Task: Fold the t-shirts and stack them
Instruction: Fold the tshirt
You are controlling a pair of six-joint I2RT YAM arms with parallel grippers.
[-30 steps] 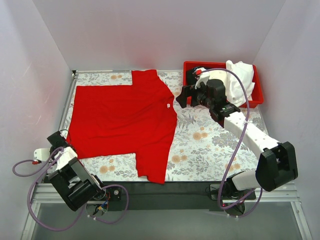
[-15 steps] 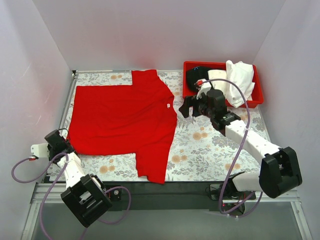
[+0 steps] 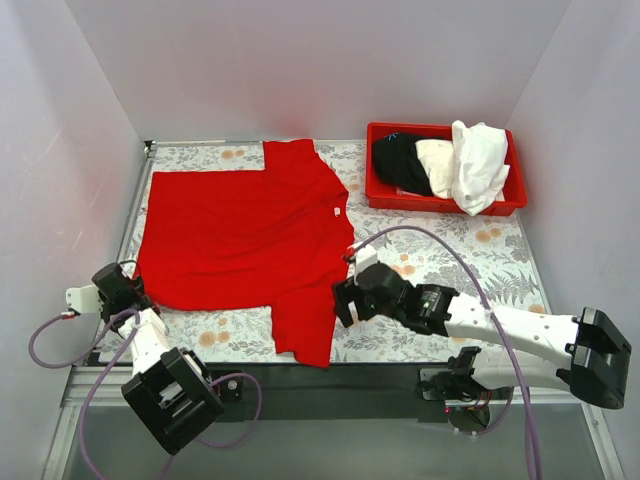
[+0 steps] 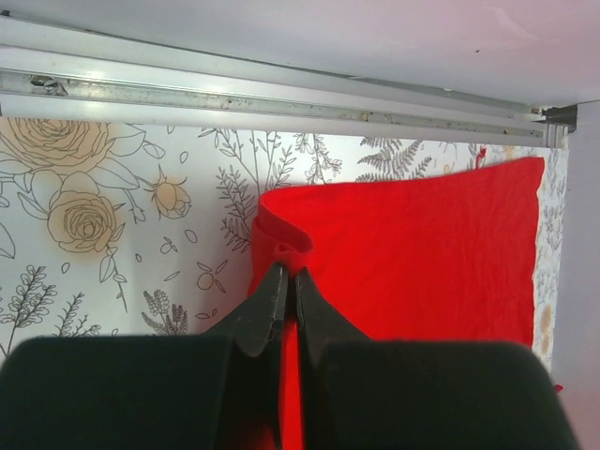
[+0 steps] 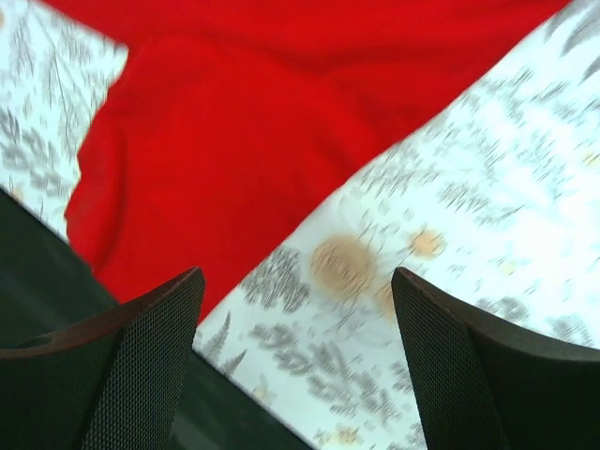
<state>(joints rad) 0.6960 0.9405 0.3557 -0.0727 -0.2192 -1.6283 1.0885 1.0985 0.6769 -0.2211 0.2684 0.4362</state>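
A bright red t-shirt (image 3: 245, 240) lies spread flat on the flowered table, its small white neck label (image 3: 337, 211) at its right edge. My left gripper (image 3: 132, 292) is shut on the shirt's near-left bottom corner; the left wrist view shows the red cloth (image 4: 412, 253) pinched between the shut fingers (image 4: 289, 286). My right gripper (image 3: 342, 303) is open and empty, low over the table just right of the near sleeve (image 3: 305, 330). The right wrist view shows that sleeve (image 5: 234, 159) ahead of the wide-open gripper (image 5: 300, 319). Black, cream and white shirts (image 3: 450, 165) lie in the bin.
A rigid red plastic bin (image 3: 510, 200) stands at the back right. An aluminium rail (image 4: 281, 94) runs along the table's left edge. The dark front edge of the table (image 3: 330, 385) lies just below the sleeve.
My right arm has swung from beside the bin to the near middle, next to the red sleeve. My left gripper stayed at the shirt's near-left corner and rose a little.
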